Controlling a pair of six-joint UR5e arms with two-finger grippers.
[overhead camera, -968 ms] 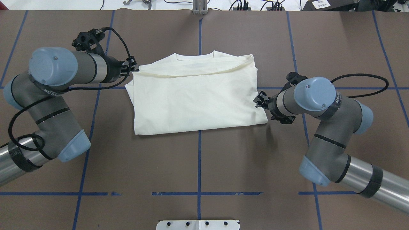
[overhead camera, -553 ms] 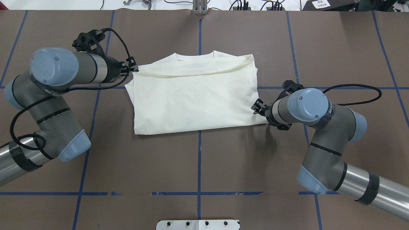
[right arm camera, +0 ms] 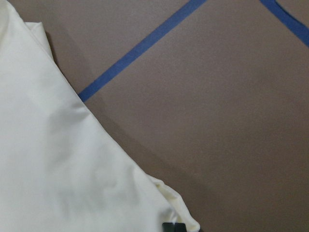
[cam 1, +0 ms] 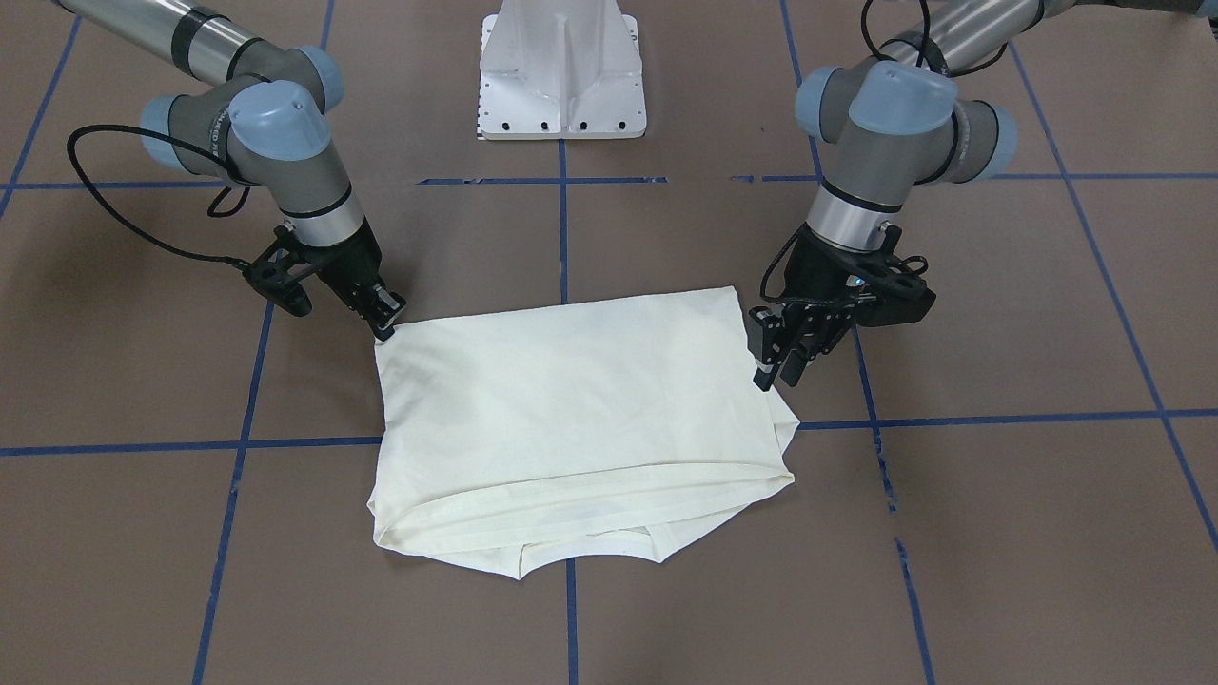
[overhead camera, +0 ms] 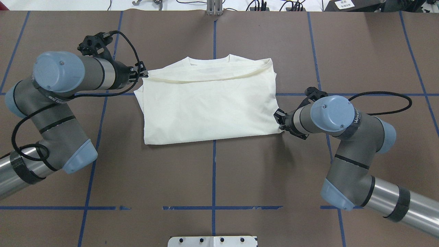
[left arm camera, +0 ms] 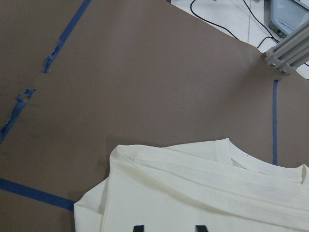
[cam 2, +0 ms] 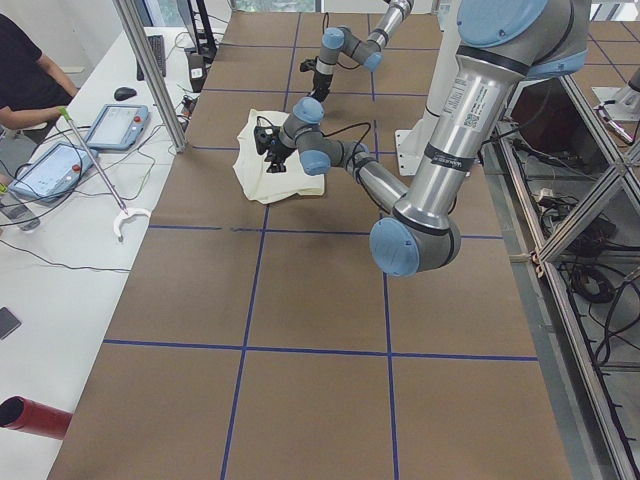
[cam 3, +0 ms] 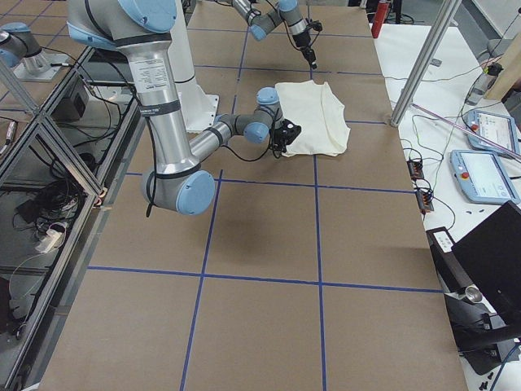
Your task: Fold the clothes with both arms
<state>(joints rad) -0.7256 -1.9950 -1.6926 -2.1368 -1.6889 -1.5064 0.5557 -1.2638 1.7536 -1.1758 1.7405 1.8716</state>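
Note:
The cream-white shirt (overhead camera: 209, 106) lies folded on the brown table, plain side up, with its collar at the far edge; it also shows in the front view (cam 1: 571, 409). My left gripper (overhead camera: 144, 72) is at the shirt's far left corner. In the left wrist view (left arm camera: 169, 227) its two black tips stand apart over the cloth (left arm camera: 203, 193), so it is open. My right gripper (overhead camera: 278, 119) is at the shirt's near right corner. In the front view (cam 1: 385, 322) and the right wrist view (right arm camera: 174, 226) it looks shut on that corner. The print is hidden.
The white base pedestal (cam 1: 561, 71) stands at the robot's edge of the table. Blue tape lines (overhead camera: 214, 164) cross the brown surface. An operators' bench with tablets (cam 2: 60, 165) and a metal post (cam 2: 150, 75) runs along the far side.
My right gripper has moved toward me and in to the shirt's near right corner, and it looks closed there now. My left arm and the shirt have stayed still.

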